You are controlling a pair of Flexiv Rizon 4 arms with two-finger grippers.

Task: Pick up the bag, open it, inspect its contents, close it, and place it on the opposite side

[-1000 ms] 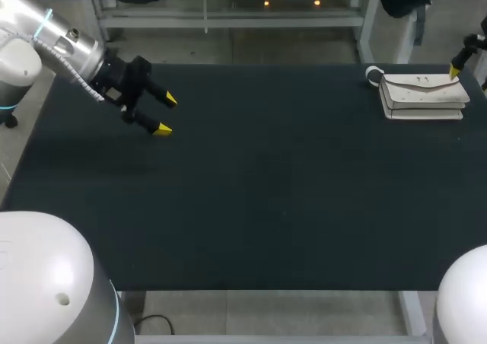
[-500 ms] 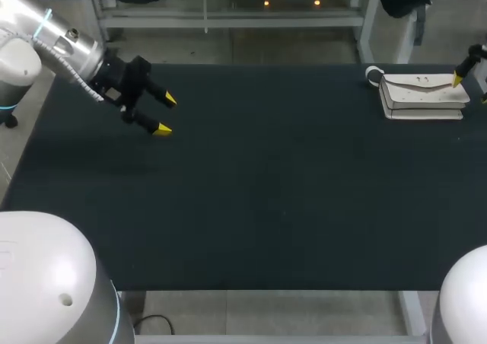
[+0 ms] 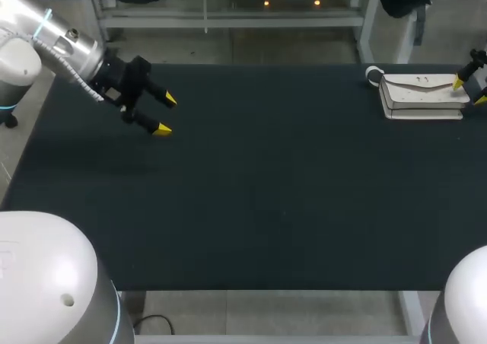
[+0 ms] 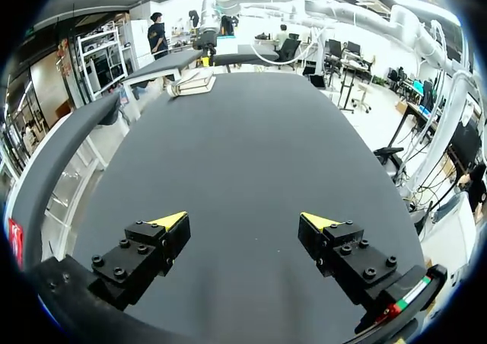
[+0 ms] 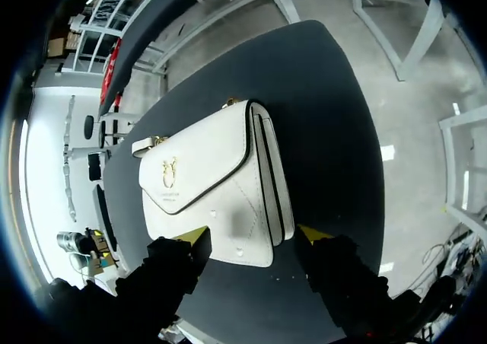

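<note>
A white flap bag (image 3: 422, 94) with a small gold clasp lies flat at the far right corner of the black table (image 3: 266, 192). My right gripper (image 3: 469, 90) is at its right end. In the right wrist view the bag (image 5: 213, 184) fills the space ahead of this gripper (image 5: 253, 236). One yellow tip lies over the flap's corner and the other just beside the bag's edge, and no grip from both sides shows. My left gripper (image 3: 166, 114) hovers wide open over the far left of the table, holding nothing. From the left wrist view's gripper (image 4: 243, 221) the bag (image 4: 192, 84) shows far ahead.
A white strap loop (image 3: 373, 73) sticks out at the bag's left end. The bag lies close to the table's right and far edges. Bare black tabletop (image 4: 243, 154) stretches between the two grippers.
My right gripper has come down onto the bag's right end, its second yellow tip has come into the head view, and its fingers have narrowed. The left arm and the bag have not moved.
</note>
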